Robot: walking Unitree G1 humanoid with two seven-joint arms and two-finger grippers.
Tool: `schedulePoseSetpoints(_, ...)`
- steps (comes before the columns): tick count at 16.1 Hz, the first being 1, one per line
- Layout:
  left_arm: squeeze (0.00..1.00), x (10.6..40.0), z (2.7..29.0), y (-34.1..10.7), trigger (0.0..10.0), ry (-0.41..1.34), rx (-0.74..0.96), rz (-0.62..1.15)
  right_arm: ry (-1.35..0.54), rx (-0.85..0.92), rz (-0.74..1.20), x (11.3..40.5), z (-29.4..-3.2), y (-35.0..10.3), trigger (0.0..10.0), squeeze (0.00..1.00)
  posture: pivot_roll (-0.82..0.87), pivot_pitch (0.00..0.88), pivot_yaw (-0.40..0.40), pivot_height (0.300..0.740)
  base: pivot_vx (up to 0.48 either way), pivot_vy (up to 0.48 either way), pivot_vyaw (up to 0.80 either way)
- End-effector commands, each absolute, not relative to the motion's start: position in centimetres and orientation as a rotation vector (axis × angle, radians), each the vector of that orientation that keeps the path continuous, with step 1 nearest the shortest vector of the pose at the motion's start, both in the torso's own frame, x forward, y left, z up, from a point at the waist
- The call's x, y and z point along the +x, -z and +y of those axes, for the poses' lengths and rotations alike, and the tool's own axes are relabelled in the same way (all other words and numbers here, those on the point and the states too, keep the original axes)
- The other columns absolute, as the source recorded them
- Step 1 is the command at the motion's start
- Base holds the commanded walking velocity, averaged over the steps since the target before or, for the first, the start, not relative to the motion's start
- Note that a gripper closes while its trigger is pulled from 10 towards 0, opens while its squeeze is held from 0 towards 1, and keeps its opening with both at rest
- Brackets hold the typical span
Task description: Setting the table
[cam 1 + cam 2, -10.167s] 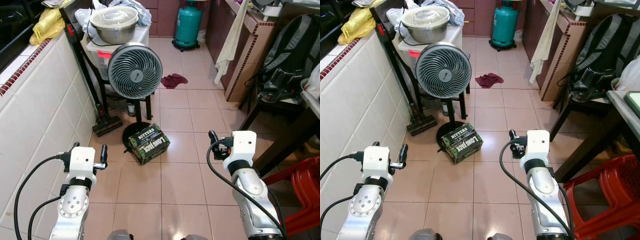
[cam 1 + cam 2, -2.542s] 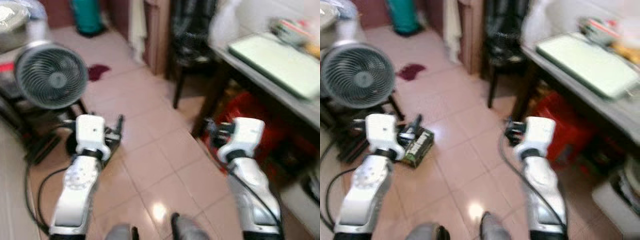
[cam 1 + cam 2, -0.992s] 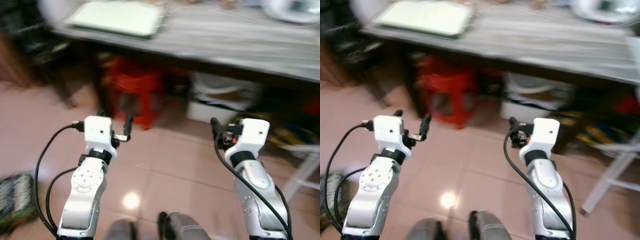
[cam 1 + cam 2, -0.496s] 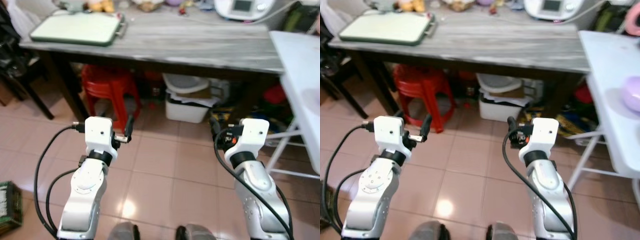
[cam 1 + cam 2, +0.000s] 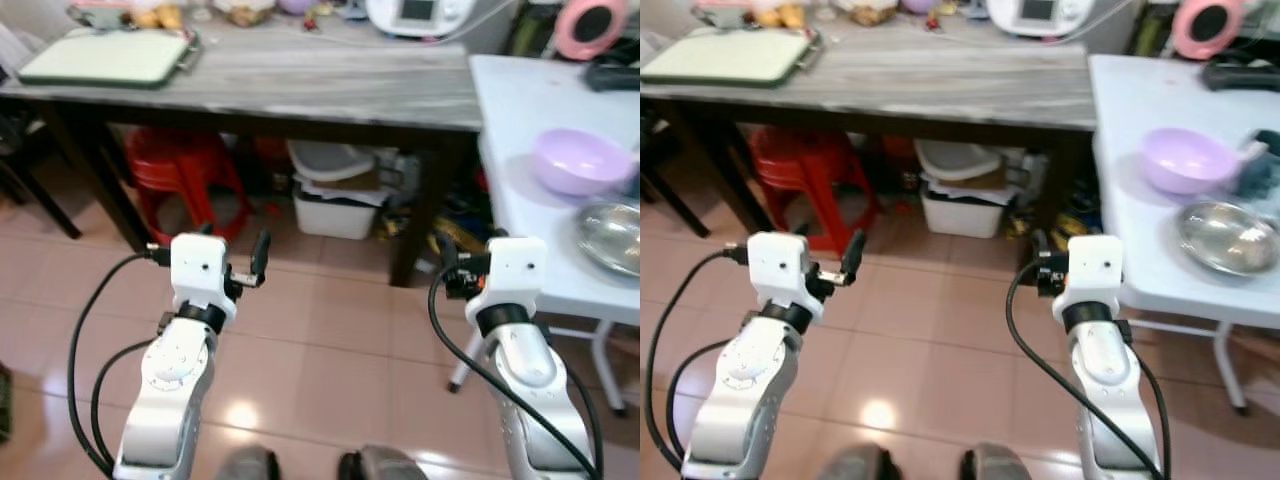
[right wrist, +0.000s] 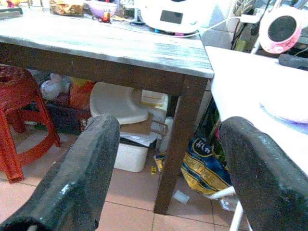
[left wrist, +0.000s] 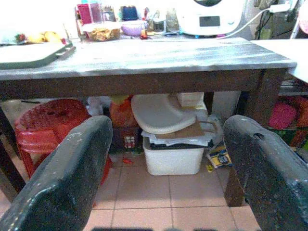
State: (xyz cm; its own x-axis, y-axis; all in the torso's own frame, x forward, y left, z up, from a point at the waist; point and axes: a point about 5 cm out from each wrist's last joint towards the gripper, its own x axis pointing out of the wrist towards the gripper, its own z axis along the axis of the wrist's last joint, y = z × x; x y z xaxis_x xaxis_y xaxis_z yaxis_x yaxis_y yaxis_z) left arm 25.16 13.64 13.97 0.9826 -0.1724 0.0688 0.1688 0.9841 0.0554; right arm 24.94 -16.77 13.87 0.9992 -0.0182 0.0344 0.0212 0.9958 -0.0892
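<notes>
- Holding both arms out over the tiled floor (image 5: 330,330), the robot has the left gripper (image 5: 262,255) at lower left of the head view and the right gripper (image 5: 447,262) at lower right; each wrist view shows its 2 fingers spread wide with nothing between them.
- Just beyond the right gripper, at the right edge of the frame, stands a white table (image 5: 520,110) bearing a steel bowl (image 5: 612,236) nearest, then a purple bowl (image 5: 582,160) behind it.
- Both bowls lie ahead and to the right of the jaws, so the right arm is clearly the nearer; the left is well apart from them. Being round, they offer no long axis, and a rim pinch from above looks likeliest.
- Farther off, across the top of the frame, runs the grey wooden table (image 5: 300,75), with a green tray (image 5: 105,57) at upper left and a white appliance (image 5: 418,14) at top centre.
- Under it sit a red stool (image 5: 195,165) and a white bin (image 5: 335,205).
</notes>
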Motion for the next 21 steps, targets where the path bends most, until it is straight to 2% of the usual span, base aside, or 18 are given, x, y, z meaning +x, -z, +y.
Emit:
schedulePoseSetpoints(1,0.0,25.2,14.0,-14.1,10.0,0.17,0.048,-0.075,-0.002,-0.07,-0.046,25.1,-16.2,-14.1,10.0,0.0,-0.02,0.121,0.009,0.74,0.0,-0.458,0.0)
schedulePoseSetpoints(7,0.0,25.0,13.7,-14.2,10.0,0.204,0.033,-0.077,-0.034,-0.092,-0.072,25.0,-15.9,-14.6,10.0,0.0,-0.01,0.122,0.01,0.74,0.0,-0.444,0.0)
schedulePoseSetpoints(10,0.0,25.0,13.4,-14.5,10.0,0.23,0.025,-0.087,0.035,-0.117,-0.048,25.4,-16.2,-14.3,10.0,0.0,-0.02,0.127,0.008,0.74,0.314,-0.361,0.0)
schedulePoseSetpoints(12,0.0,24.9,13.3,-14.5,10.0,0.24,0.012,-0.085,0.056,-0.031,-0.04,25.5,-16.2,-14.1,10.0,0.0,-0.02,0.131,0.007,0.74,0.336,-0.339,0.0)
schedulePoseSetpoints(15,0.0,24.8,13.1,-14.6,10.0,0.249,0.007,-0.086,0.041,-0.001,-0.018,25.6,-15.9,-14.1,10.0,0.0,-0.01,0.135,0.005,0.74,0.356,-0.316,0.0)
schedulePoseSetpoints(21,0.0,24.8,13.4,-14.7,10.0,0.217,0.006,-0.093,0.02,0.02,-0.061,26.2,-15.6,-14.9,10.0,0.0,0.0,0.148,0.005,0.74,0.062,0.0,0.0)
